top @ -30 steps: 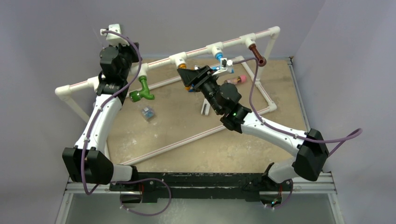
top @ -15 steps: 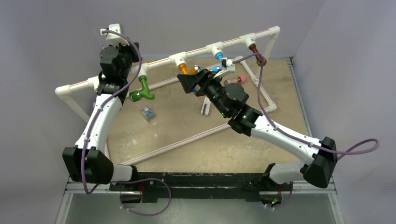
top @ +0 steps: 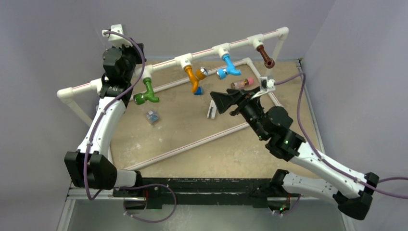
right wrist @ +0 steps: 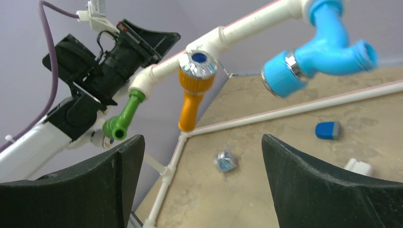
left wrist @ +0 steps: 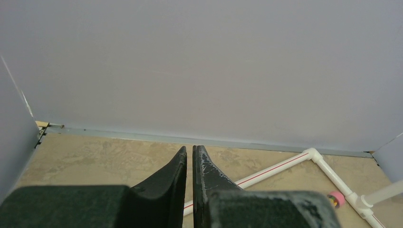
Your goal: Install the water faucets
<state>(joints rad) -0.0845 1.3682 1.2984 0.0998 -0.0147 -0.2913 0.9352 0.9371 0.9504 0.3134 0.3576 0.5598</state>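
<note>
At the far left, the left arm stands raised beside the white pipe frame (top: 163, 65). Seen from its own wrist, the left pincer (left wrist: 189, 151) has its fingers drawn almost together, with only a thin slit between them and nothing in it, and it points toward the back wall. Four water faucets hang from the tee joints of the frame's upper rail. The green faucet (top: 146, 94) is just beside the left arm, with its nozzle turned to the right. The orange faucet (top: 194, 79) comes next and carries a chrome cap with a blue dot. The blue faucet (top: 227, 67) follows, and the brown faucet (top: 264, 57) is near the right corner post. On the tan worktop (top: 192, 130) lie a small clear-and-blue piece (top: 152, 116), a white part (top: 211, 110), and a clear cylinder with a pink end (top: 242, 83). To the right, the right pincer (right wrist: 202, 142) has its jaws spread wide and holds nothing. It sits below the orange and blue faucets, facing them and clear of both.
</note>
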